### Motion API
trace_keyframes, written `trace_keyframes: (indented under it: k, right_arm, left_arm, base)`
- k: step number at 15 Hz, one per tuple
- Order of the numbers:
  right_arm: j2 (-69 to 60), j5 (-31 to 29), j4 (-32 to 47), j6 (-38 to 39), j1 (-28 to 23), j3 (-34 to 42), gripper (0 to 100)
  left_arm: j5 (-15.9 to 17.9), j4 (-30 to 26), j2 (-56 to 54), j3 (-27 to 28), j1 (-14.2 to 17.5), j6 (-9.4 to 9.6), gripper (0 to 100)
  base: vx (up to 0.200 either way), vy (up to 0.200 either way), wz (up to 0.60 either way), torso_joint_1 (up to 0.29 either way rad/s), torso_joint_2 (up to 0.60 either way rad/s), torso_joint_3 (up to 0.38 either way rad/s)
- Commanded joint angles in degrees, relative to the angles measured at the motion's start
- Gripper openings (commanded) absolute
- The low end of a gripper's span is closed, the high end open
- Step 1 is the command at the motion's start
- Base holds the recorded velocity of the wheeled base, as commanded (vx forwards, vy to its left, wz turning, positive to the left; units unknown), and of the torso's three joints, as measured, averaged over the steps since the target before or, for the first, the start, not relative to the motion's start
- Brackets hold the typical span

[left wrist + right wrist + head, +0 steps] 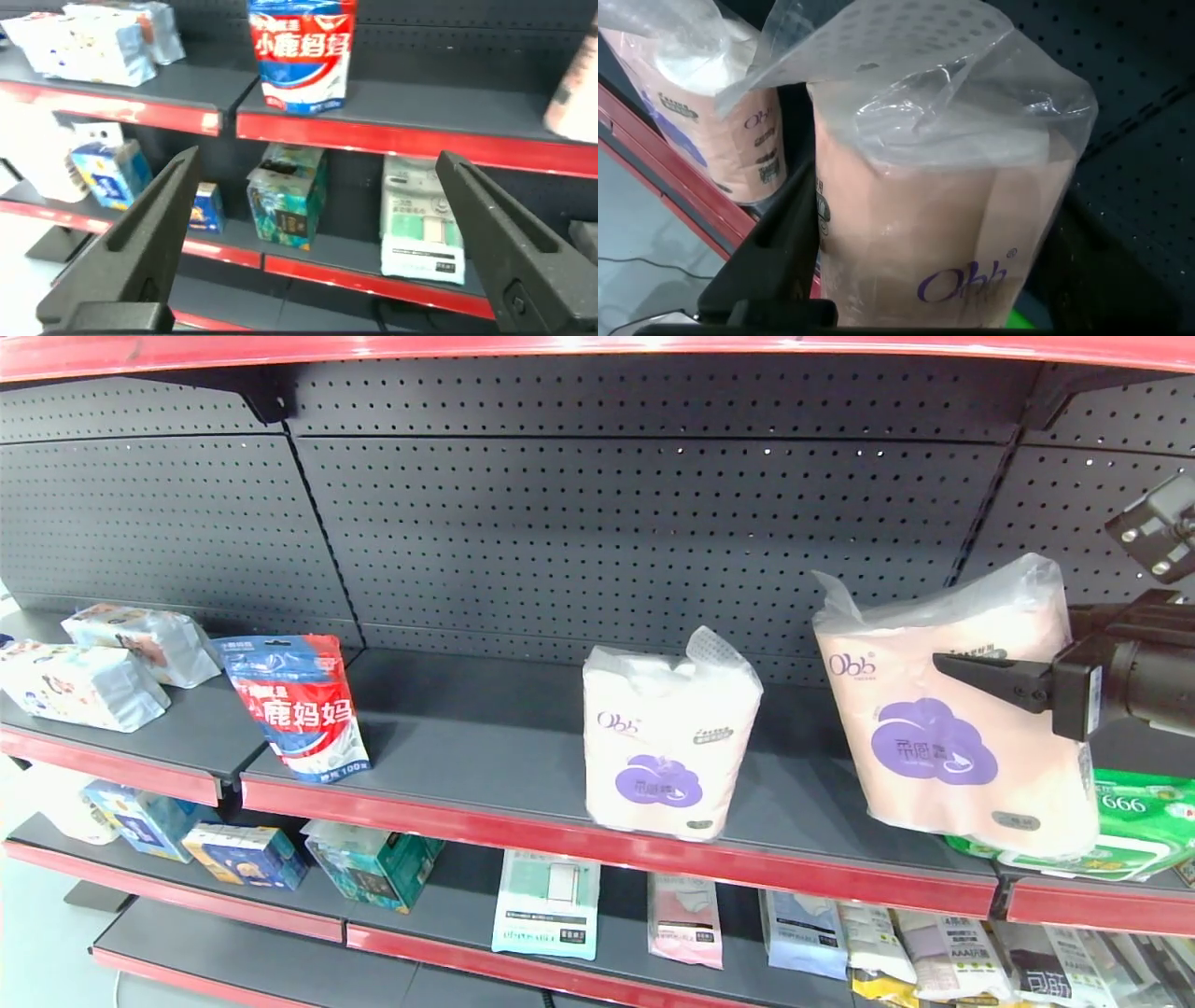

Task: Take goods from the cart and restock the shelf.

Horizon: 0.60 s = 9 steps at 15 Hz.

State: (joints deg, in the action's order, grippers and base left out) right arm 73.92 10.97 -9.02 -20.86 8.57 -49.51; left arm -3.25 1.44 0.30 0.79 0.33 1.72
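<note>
right gripper (pixel 976 679) is clamped on the held roll pack (pixel 943 747), jaws spread to pack width. One finger crosses its front face and the other is hidden behind it. The right wrist view shows a finger on each flank. The grip sits high on the sides, probably to keep the base free to land flat.

The held roll pack is at 3 o'clock of the standing roll pack (pixel 663 747), near but apart, over the right end of the same shelf (pixel 467 737) board. It's slightly tilted. Can't tell if its base touches the board yet.

Its lower corner overlaps the green wipes pack (pixel 1144 821) at 4 o'clock, so it may land half on that and lean. The blue-and-red pouch (pixel 301 705) is at 9 o'clock of the standing pack, well apart, so there's room between.

left gripper (pixel 318 233) is wide open and holds nothing. It hangs low, facing the lower tiers, out of the right arm's way.

My read: placement step, goods at the shelf but not released. Next it needs to square up beside its twin, sit fully behind the red front lip (pixel 597 845), then open. The wrap is soft, so the pack will likely deform and could tip forward.
</note>
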Motion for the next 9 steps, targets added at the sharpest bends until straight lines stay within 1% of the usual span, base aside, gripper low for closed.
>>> trace_keyframes:
  k: [1, 2, 3, 4, 5, 6, 9]
  right_arm:
    - [-0.1, 0.0, 0.0, -0.1, 0.0, 0.1, 0]
    - [-0.2, 0.0, 0.0, -0.1, 0.0, 0.2, 0]
    - [-0.1, 0.0, 0.0, -0.1, 0.0, 0.4, 0]
    - [-0.1, 0.0, 0.0, -0.1, 0.0, 0.6, 0]
    - [-0.2, 0.0, 0.0, -0.1, 0.0, 0.8, 0]
    - [-0.4, 0.0, 0.0, -0.1, 0.0, 1.3, 0]
    - [-0.4, 0.0, 0.0, -0.1, 0.0, 1.4, 0]
  left_arm:
    - [1.3, 0.1, -0.2, 0.1, 0.0, -0.14, 100]
    - [1.6, 0.1, -0.2, -0.1, -0.1, -0.31, 100]
    - [2.0, 0.1, -0.2, -0.3, 0.0, -0.05, 100]
    - [3.2, -0.8, -0.3, -0.8, -0.1, 0.3, 100]
    - [3.1, -2.0, -0.2, -0.6, -0.1, -0.4, 100]
    - [3.1, -2.0, 0.4, -0.6, 0.0, -1.54, 100]
    - [3.2, -1.8, 0.0, -0.7, -0.1, -1.46, 100]
  base:
    - [0.0, 0.0, 0.0, 0.0, 0.0, 0.0]
    - [0.0, 0.0, 0.0, 0.0, 0.0, 0.0]
    - [0.0, 0.0, 0.0, 0.0, 0.0, 0.0]
    - [0.0, 0.0, 0.0, 0.0, 0.0, 0.0]
    - [0.0, 0.0, 0.0, 0.0, 0.0, 0.0]
    - [0.0, 0.0, 0.0, 0.0, 0.0, 0.0]
    - [0.0, 0.0, 0.0, 0.0, 0.0, 0.0]
